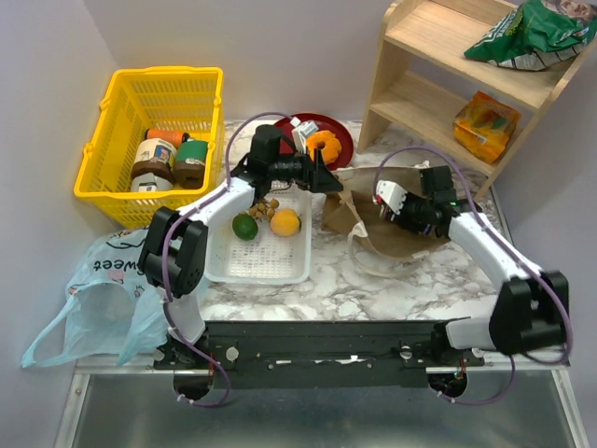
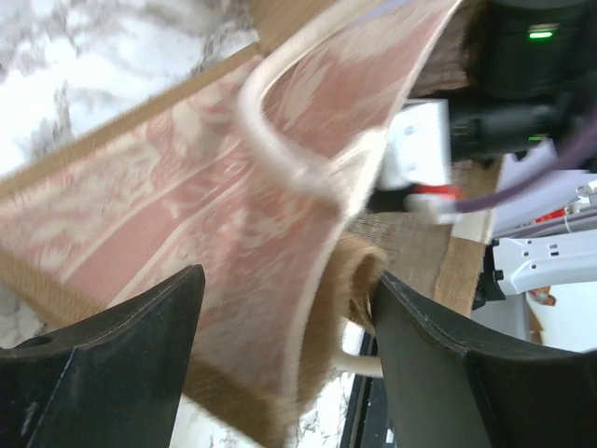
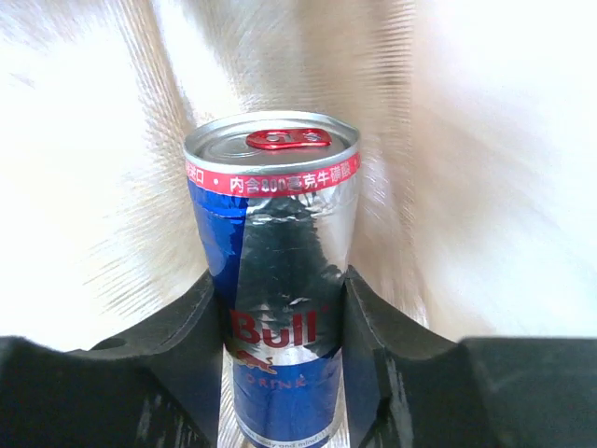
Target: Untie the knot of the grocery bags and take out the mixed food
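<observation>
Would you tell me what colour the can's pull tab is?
The pull tab on the can is red; right wrist view.

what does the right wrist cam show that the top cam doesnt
Only the right wrist view: a blue and silver can with a red pull tab, between the fingers of the right gripper, which sit against its sides.

Only the top view: the yellow basket of jars, the white tray with lime and orange, the doughnut on the red plate, the shelf, the light-blue bag.

Both: the right gripper, and probably the brown paper bag, only a pale blur in the wrist view.
</observation>
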`<control>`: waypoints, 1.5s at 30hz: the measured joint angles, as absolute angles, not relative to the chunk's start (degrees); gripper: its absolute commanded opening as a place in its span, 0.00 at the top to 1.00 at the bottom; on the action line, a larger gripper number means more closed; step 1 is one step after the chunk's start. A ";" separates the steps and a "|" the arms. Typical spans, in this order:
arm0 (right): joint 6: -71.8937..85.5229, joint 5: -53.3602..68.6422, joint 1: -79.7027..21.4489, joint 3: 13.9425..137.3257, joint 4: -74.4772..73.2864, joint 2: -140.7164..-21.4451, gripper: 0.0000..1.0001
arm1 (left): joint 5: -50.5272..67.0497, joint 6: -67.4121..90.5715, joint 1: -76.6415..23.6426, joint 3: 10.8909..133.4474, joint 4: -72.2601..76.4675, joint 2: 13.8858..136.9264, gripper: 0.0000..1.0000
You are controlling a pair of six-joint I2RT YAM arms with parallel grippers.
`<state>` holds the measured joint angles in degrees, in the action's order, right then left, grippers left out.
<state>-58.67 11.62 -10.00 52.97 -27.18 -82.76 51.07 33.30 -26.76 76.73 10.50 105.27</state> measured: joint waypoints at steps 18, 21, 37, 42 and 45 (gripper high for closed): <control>-49.34 38.17 -12.95 61.10 -38.85 -48.40 0.80 | 63.66 25.50 -26.87 85.89 2.81 96.31 0.01; -43.00 38.04 -13.76 65.32 -34.33 -50.15 0.80 | 59.33 22.57 -29.23 84.66 3.62 92.84 0.01; -15.86 43.40 -17.54 78.48 -23.73 -64.84 0.77 | 42.72 15.38 -37.28 83.09 11.94 84.18 0.02; -14.90 43.66 -18.68 78.67 -23.68 -64.88 0.77 | 42.52 19.42 -37.41 84.01 14.70 87.22 0.17; -14.59 43.24 -19.07 78.70 -23.46 -65.04 0.76 | 44.75 22.81 -37.15 84.86 17.23 88.77 0.40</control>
